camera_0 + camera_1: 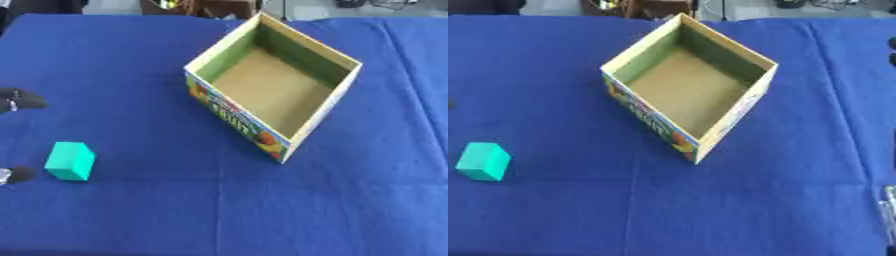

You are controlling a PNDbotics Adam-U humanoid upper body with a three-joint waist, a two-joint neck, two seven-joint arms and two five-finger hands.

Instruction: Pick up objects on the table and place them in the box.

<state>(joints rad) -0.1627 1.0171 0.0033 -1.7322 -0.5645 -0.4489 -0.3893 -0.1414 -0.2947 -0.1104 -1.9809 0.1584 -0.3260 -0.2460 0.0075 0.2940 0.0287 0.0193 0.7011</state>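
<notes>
A blue cloth point(131, 70) covers the table from edge to edge. On it, toward twelve o'clock and a little to the right, stands an open cardboard box point(334, 102), turned so that one corner points at the viewer. Its outer wall carries a colourful fruit print, its inner walls are green, and the brown floor is bare (nothing inside, as far as the view reaches).

A teal block point(70, 160) lies on the cloth at about eight o'clock, well apart from the box. It rests flat, slightly askew to the table edge.

The left hand point(19, 99) shows only as dark fingertips at nine o'clock in the left eye view, one above the block and another point(16, 175) just beside the block's lower left corner. The two tips stand wide apart with the block near the gap between them; neither touches it.

The right hand point(889, 212) shows as a pale sliver at four o'clock in the right eye view, too little of it to judge its fingers.
</notes>
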